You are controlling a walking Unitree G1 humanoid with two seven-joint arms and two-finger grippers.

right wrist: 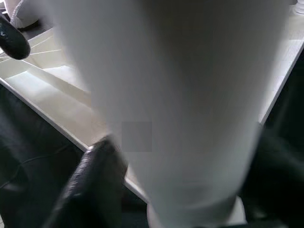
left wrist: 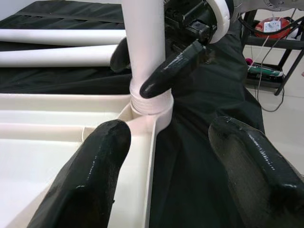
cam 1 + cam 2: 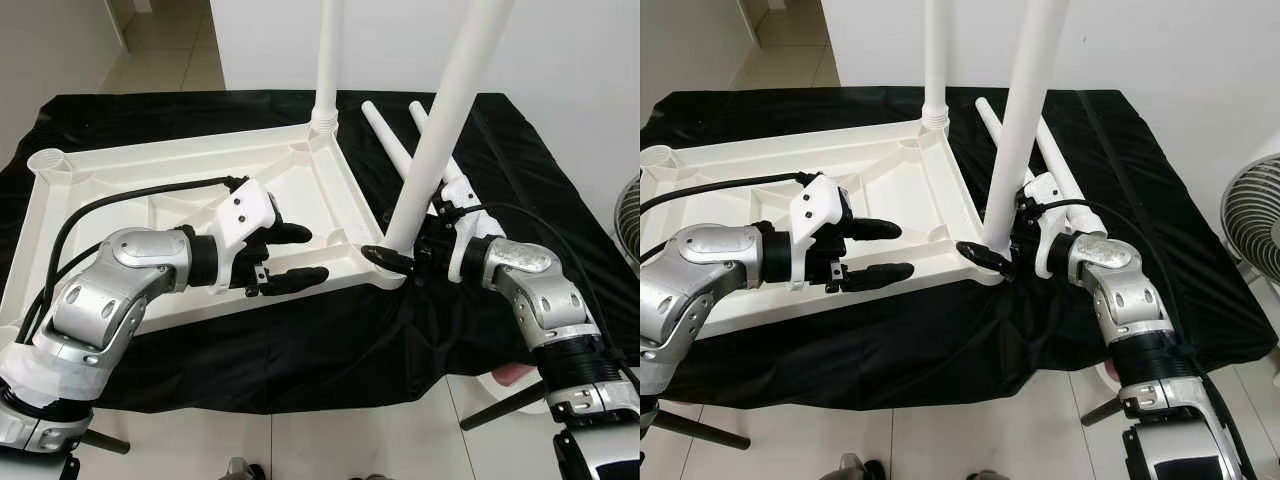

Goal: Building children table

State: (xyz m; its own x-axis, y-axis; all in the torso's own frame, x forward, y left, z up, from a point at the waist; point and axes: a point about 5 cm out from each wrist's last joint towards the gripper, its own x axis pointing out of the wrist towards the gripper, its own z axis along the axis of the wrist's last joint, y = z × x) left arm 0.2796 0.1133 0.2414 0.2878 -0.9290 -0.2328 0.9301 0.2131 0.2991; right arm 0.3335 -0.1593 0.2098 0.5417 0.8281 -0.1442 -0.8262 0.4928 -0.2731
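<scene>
A white tabletop point(image 3: 190, 195) lies upside down on a black cloth. One white leg point(image 3: 328, 60) stands in its far corner socket. A second leg point(image 3: 440, 120) leans in the near right corner socket, and my right gripper point(image 3: 400, 250) is shut on its base. That leg point(image 1: 166, 95) sits close between the black fingers point(image 1: 95, 180) in the right wrist view. My left gripper point(image 3: 290, 257) is open above the tabletop's near rim, left of that leg, holding nothing. Its fingers point(image 2: 95, 161) point at the leg's base point(image 2: 147, 102).
Two loose white legs point(image 3: 385, 135) lie on the black cloth point(image 3: 300, 340) behind the right arm. An open socket point(image 3: 48, 160) sits at the tabletop's far left corner. A fan point(image 3: 1255, 210) stands off the table's right side, over tiled floor.
</scene>
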